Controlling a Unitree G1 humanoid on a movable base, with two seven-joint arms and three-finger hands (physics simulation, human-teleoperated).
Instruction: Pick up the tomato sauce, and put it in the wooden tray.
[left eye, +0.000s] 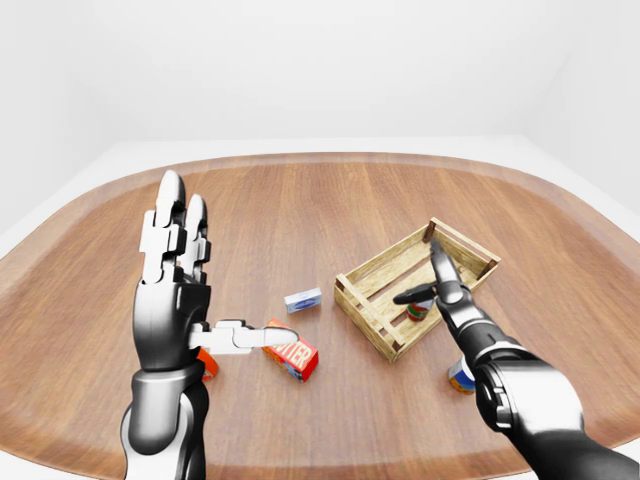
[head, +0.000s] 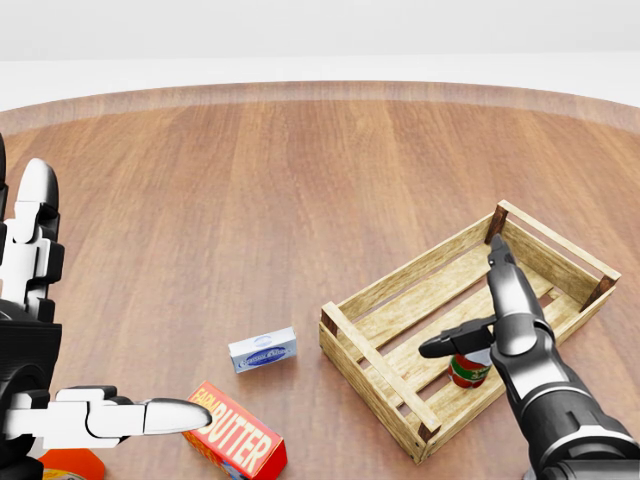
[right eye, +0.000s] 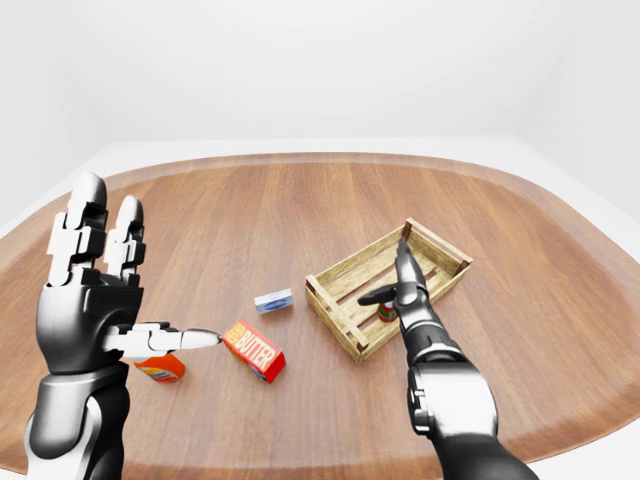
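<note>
Both hands' fingers (head: 500, 268) spread open; tomato sauce (head: 468, 371) stands inside the wooden tray (head: 370, 350).

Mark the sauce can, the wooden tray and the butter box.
sauce can (head: 468, 371), head view, red label under the right hand.
wooden tray (head: 372, 362), head view, its left rim slat.
butter box (head: 240, 439), head view, its lettered top face.

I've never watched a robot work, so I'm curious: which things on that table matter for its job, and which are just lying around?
Part of the job:
- tomato sauce can, standing inside the tray
- wooden tray
- right hand, fingers open beside the can

Just lying about:
- butter box
- small blue-and-white box
- orange container near the raised, open left hand
- another can outside the tray
</note>
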